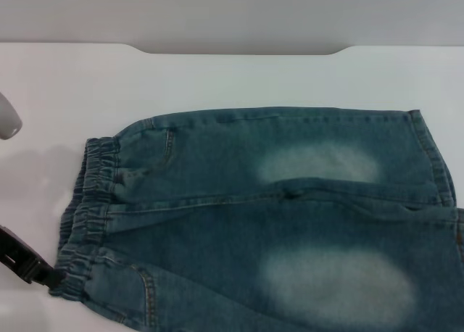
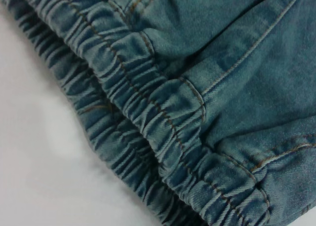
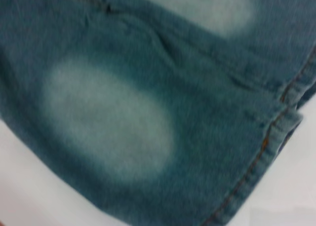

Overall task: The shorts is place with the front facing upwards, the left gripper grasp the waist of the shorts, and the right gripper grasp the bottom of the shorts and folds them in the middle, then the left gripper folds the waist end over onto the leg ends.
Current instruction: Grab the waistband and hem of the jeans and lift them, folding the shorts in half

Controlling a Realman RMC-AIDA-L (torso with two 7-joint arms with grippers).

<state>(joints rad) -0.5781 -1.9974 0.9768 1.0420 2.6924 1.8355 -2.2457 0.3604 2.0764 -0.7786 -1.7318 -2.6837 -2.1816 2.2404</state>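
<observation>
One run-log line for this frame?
shorts flat, unfolded, table | left gripper at waistband near corner | right gripper unseen

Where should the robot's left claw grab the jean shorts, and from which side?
Best guess: the ruffled elastic waistband of the shorts, at its corner nearest the robot. That bunched edge faces the robot's left and gives a thick ridge to pinch. The left gripper is already at the waistband's edge, so coming in from the left looks easiest.

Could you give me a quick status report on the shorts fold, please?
Left gripper at the waist, grasp unconfirmed. Right gripper out of view. Shorts flat on the table, unfolded. Nothing in the way.
</observation>
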